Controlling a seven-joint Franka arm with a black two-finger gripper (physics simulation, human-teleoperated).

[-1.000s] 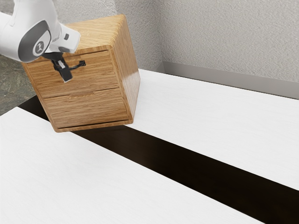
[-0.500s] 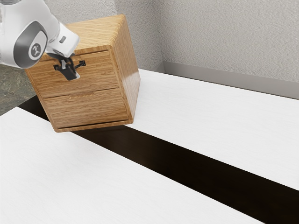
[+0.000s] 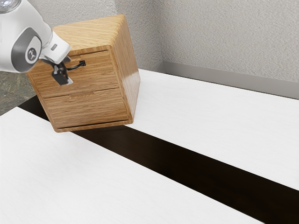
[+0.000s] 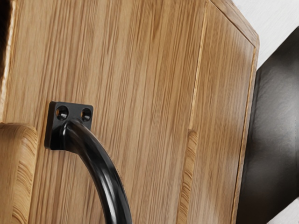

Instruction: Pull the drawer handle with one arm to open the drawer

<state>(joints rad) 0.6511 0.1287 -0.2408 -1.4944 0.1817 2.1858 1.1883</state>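
The arm point(image 3: 28, 46) holds its jaws at the drawer handle point(image 4: 100, 163) on the wooden cabinet's point(image 3: 124, 60) top drawer point(image 3: 96, 74), which looks shut, apparently poised to pull it outward, though whether they pinch it I cannot tell.

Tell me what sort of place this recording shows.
Probably a bare simulated test room rather than a home: a white table crossed by a black stripe, a plain textured wall with a grey baseboard, and a lone wooden cabinet.
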